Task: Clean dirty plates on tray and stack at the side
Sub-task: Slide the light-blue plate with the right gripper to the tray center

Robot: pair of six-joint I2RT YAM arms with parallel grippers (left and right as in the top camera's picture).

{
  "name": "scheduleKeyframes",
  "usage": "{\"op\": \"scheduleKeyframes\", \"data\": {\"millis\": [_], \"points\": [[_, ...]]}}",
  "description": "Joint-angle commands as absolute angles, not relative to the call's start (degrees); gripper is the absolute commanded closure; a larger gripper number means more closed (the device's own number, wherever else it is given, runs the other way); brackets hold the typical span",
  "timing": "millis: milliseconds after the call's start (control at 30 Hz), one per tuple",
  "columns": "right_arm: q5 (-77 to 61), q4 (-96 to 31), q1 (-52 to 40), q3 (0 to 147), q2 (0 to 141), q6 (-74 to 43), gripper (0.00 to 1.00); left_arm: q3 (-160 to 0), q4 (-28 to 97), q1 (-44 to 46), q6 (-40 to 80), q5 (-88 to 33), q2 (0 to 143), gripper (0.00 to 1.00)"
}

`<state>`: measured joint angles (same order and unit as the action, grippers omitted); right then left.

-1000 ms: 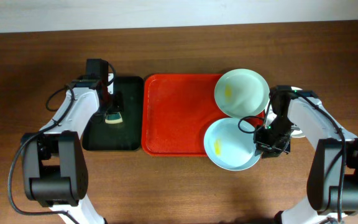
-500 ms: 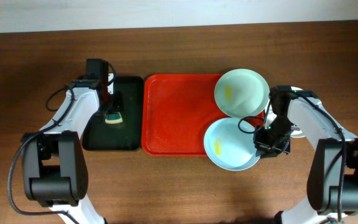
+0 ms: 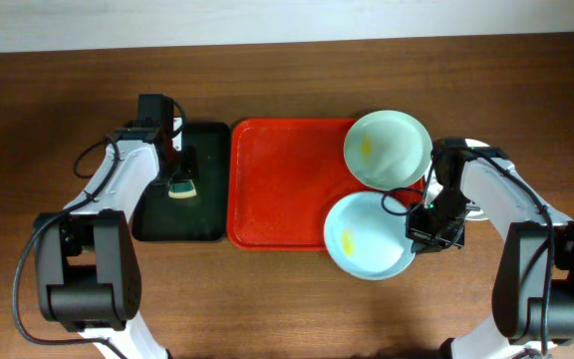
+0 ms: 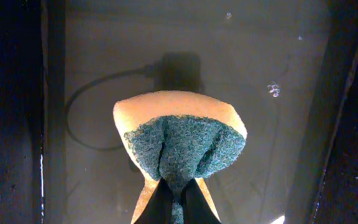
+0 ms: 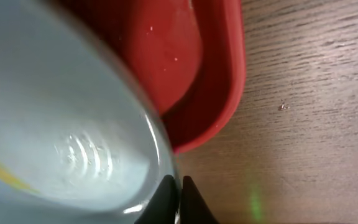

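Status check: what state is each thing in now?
Blue plate: smeared yellow, rim pinched by right gripper, overhanging red tray.
Mint plate: smeared yellow, on tray corner, free.
White plate: mostly hidden under right arm.
Sponge: folded, clamped in left gripper over black tray.

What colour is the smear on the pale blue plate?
The smear is yellow, clearest in the overhead view.

Right wrist view: pale blue plate [image 5: 61,124] is blurred and cut off by the left and bottom edges; red tray [image 5: 222,81] runs off the top.

Overhead: white plate [image 3: 477,210] is mostly hidden behind the right arm [image 3: 501,189].

Left wrist view: sponge [image 4: 179,143] is cut off at the bottom edge.
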<state>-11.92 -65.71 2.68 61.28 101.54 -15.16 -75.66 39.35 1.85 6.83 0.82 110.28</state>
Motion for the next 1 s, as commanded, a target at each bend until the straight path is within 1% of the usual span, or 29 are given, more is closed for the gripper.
{"op": "scheduleKeyframes", "data": {"millis": [0, 100, 567, 733, 967], "points": [[-11.4, -65.6, 2.3, 60.0, 101.0, -15.5, 0.96, -76.0, 39.1, 1.9, 5.9, 0.2, 110.7, 0.98], [-13.1, -65.5, 2.2, 59.9, 101.0, -15.5, 0.96, -76.0, 39.1, 1.9, 5.9, 0.2, 110.7, 0.98], [-31.9, -59.8, 1.0, 59.9, 101.0, -15.7, 0.96, -76.0, 39.1, 1.9, 5.9, 0.2, 110.7, 0.98], [-32.2, -53.8, -4.4, 59.7, 101.0, -27.5, 0.96, -76.0, 39.1, 1.9, 5.9, 0.2, 110.7, 0.98], [-31.0, -38.9, -13.9, 59.5, 101.0, -49.3, 0.96, -76.0, 39.1, 1.9, 5.9, 0.2, 110.7, 0.98]]}}
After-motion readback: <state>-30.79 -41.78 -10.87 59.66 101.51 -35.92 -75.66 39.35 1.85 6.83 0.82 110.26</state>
